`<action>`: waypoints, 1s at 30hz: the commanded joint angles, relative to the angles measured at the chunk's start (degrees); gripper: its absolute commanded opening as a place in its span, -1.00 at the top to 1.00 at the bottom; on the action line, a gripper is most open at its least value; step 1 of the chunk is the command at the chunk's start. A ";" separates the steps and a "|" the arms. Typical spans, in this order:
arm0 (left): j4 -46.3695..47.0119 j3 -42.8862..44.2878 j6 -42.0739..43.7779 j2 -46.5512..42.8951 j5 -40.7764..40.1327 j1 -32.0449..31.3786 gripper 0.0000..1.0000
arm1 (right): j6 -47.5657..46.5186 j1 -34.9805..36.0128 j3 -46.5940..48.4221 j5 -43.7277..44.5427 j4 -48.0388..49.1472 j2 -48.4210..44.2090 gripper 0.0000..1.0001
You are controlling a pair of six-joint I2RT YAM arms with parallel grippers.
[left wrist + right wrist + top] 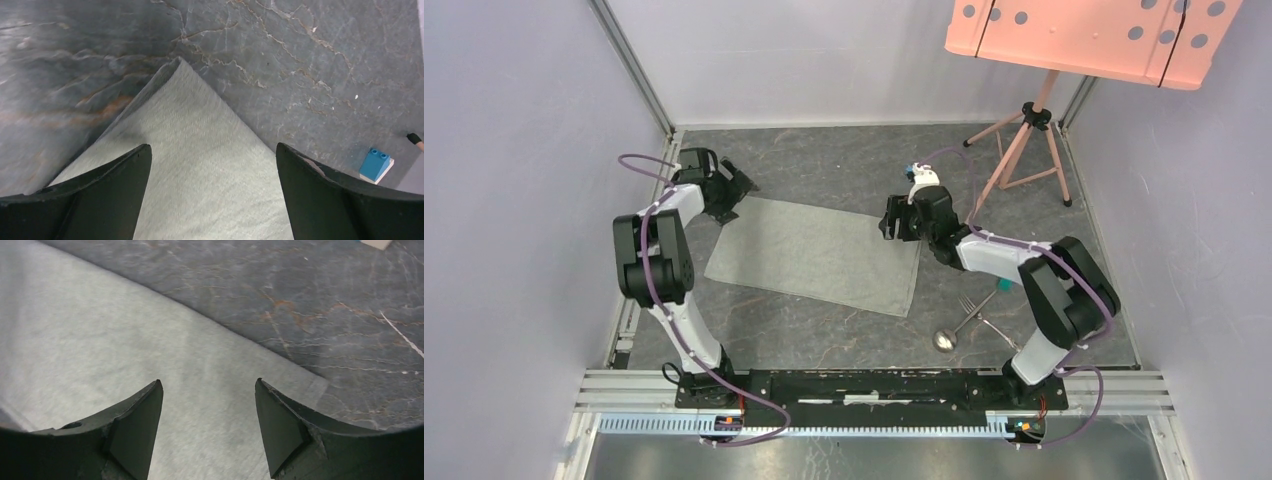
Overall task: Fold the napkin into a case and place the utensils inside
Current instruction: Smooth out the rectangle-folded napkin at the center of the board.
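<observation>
- The left hand (pixel 213 147) is hovering with its jaws spread wide and nothing between them, poised over the far left corner of the napkin (pixel 819 255).
- The right hand (pixel 208 382) is standing open at a somewhat narrower spread, also holding nothing, and is sitting above the napkin's far edge near its right corner.
- The napkin is lying flat and folded in half, slightly askew, in the middle of the tabletop (pixel 824 160). In the left wrist view, the corner under the left hand is showing a slightly raised lip.
- The fork (pixel 969 302) and the spoon (pixel 945 340) are lying on the bare tabletop off the napkin's near right corner, close beside the right arm. Their handles appear to be crossing.
- A small blue and white block (pixel 376 164) is resting beyond the cloth, apart from it.
- Judgement: a first fold has been made, so the task is already under way.
- Risk: the cloth is thin and flat, so closing jaws may be scraping the tabletop and missing it, or catching too little, so that it slips out.
- Risk: uneven lifting by the two hands would be skewing the fold line and spoiling the case.
- Risk: the right arm, swinging back, could be sweeping the utensils aside.
- Markings: no brand, label or writing is legible; the pink board (pixel 1089 30) on the tripod (pixel 1029 140) is showing only grey dots.
</observation>
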 commanded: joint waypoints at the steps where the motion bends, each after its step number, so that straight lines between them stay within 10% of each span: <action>1: 7.69 5.06 -0.95 5.61 6.77 0.19 -1.00 | -0.22 -1.83 1.25 -1.85 4.89 3.96 -0.46; 30: 14.62 11.62 -8.30 13.94 18.02 1.12 -1.00 | 1.51 -8.30 -0.68 -11.20 12.26 8.51 -0.30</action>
